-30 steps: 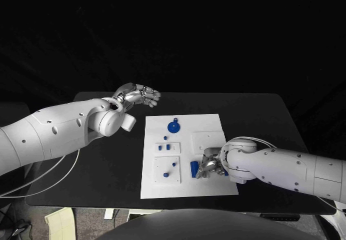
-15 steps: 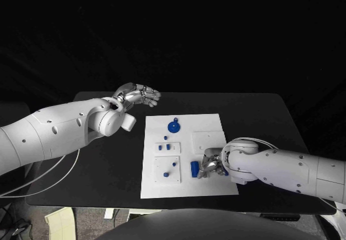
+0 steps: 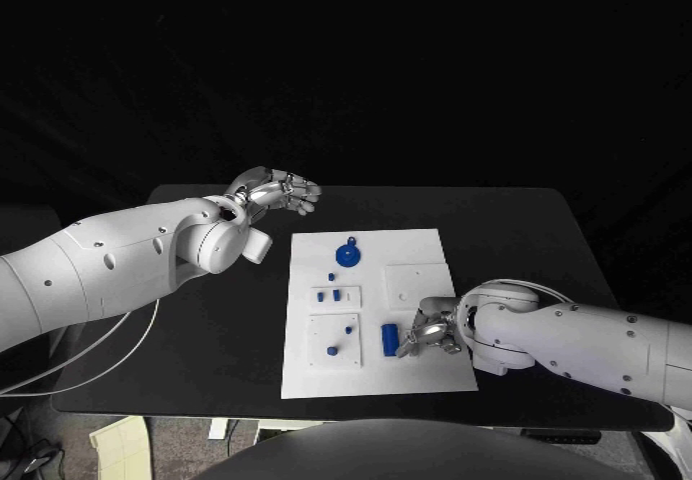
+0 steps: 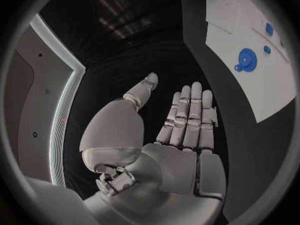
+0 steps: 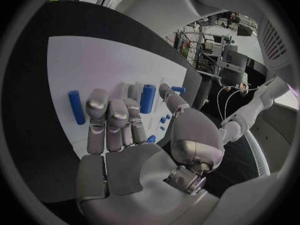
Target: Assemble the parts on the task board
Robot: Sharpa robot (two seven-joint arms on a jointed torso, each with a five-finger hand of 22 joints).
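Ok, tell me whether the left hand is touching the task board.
Apart. In the head view the left hand hovers beyond the task board's far left corner; the left wrist view shows black table between its open fingers and the board.

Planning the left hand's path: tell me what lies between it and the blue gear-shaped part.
Only bare black table and white task board separate the left hand from the blue gear-shaped part, per the left wrist view.
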